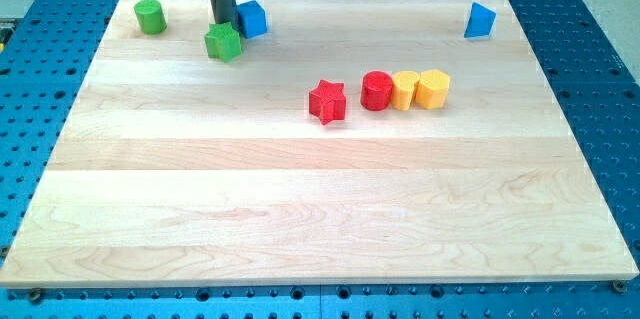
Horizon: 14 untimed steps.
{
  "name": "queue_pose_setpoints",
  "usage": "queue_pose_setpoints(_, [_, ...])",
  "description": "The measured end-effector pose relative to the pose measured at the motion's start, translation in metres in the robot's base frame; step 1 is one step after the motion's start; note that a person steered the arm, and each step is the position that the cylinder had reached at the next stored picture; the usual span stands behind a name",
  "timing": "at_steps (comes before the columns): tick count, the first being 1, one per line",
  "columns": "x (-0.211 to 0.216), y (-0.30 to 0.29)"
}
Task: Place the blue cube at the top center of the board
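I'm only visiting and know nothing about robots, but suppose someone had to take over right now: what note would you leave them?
My tip sits just left of the blue cube, behind the green block.
The blue cube is at the board's top edge, left of centre.
Another blue block is at top right; leave it.
Done: tip is beside the cube.
Left: push the cube right along the top edge to the centre.

My tip point(224, 25) hides behind the green block point(224, 43), rod covering the blue cube's point(252, 19) left edge.
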<state>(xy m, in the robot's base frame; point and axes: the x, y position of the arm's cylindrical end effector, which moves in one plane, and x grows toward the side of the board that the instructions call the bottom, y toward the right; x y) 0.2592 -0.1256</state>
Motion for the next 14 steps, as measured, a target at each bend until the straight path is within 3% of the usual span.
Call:
queue_pose_setpoints(2, [-0.01,-0.045])
queue_pose_setpoints(4, [-0.012,0.0])
queue_pose_setpoints(9, [0.014,0.03])
queue_pose_setpoints(14, [-0.037,0.026])
